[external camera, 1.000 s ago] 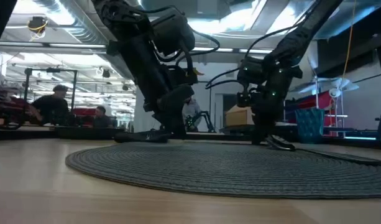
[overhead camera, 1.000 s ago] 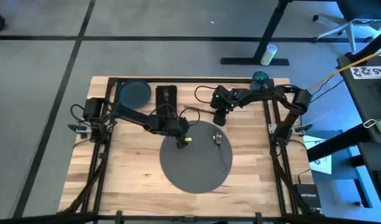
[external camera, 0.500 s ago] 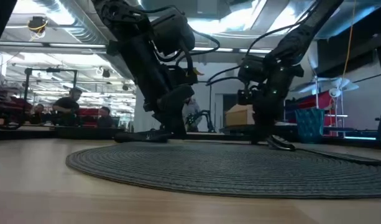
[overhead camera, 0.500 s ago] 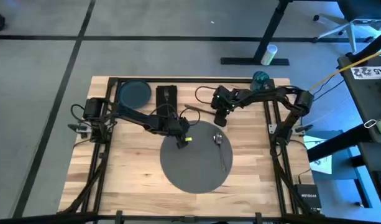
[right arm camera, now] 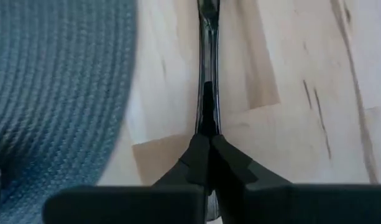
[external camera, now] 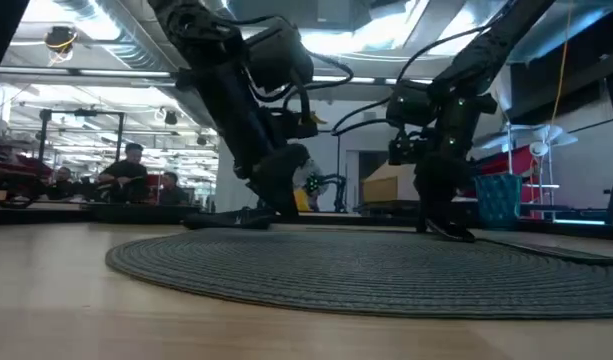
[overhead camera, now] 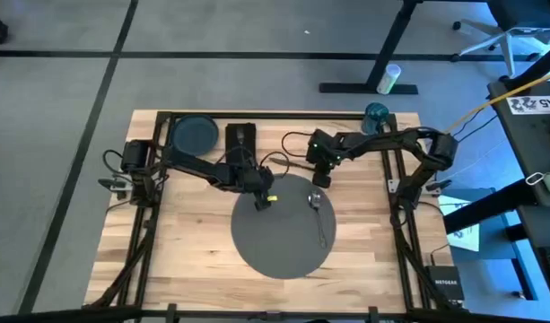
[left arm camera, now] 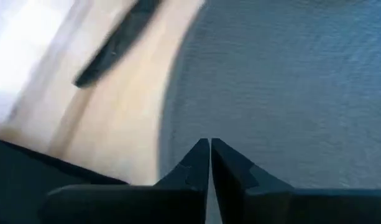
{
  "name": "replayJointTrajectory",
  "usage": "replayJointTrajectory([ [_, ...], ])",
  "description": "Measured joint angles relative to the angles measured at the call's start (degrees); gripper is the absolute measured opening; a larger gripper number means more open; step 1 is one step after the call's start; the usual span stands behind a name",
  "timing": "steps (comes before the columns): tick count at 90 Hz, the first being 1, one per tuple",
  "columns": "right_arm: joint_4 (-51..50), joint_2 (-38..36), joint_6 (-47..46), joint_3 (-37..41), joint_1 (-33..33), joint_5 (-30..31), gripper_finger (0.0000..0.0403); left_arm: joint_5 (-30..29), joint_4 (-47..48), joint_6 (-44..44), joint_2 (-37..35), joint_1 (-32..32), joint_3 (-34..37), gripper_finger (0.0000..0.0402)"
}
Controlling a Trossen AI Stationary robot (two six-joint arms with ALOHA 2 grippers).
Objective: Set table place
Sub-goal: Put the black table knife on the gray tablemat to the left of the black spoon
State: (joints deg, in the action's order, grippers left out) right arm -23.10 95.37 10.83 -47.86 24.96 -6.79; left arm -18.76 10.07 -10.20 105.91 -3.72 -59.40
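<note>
Woven grey placemat [overhead camera: 282,229] holds a spoon [overhead camera: 318,212]; right tool [overhead camera: 321,178] pinches cutlery, placing next, left tool [overhead camera: 261,202] pressed together.

Counter [overhead camera: 185,242]: pale wood planks, smooth matt finish with visible grain and dark streaks, edged in black metal rails. Mat [overhead camera: 279,242]: dark grey, woven in concentric cords, rough ribbed cloth-like texture, matt. Spoon [overhead camera: 318,212]: shiny polished metal; plate [overhead camera: 195,135] smooth dark blue-grey, slight sheen; both hands' fingers [right arm camera: 206,158] matt black, plastic-looking.
</note>
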Motion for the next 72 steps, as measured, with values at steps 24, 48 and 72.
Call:
replayJointTrajectory([
  [24, 0.38, -0.13, 0.34, -0.07, -1.43, -0.21, 0.0, 5.85, 0.07, 9.81, 0.0, -6.21, -0.02, 0.0],
  [48, 0.43, -0.17, 1.86, -0.13, -1.37, 0.2, 0.0, 5.19, -1.52, 28.32, 0.0, -7.92, -0.02, 0.0],
  [72, 0.55, -0.2, 2.56, -0.15, -1.34, 0.36, 0.0, -1.75, -9.45, 44.55, 0.0, -6.66, -0.07, 0.0002],
])
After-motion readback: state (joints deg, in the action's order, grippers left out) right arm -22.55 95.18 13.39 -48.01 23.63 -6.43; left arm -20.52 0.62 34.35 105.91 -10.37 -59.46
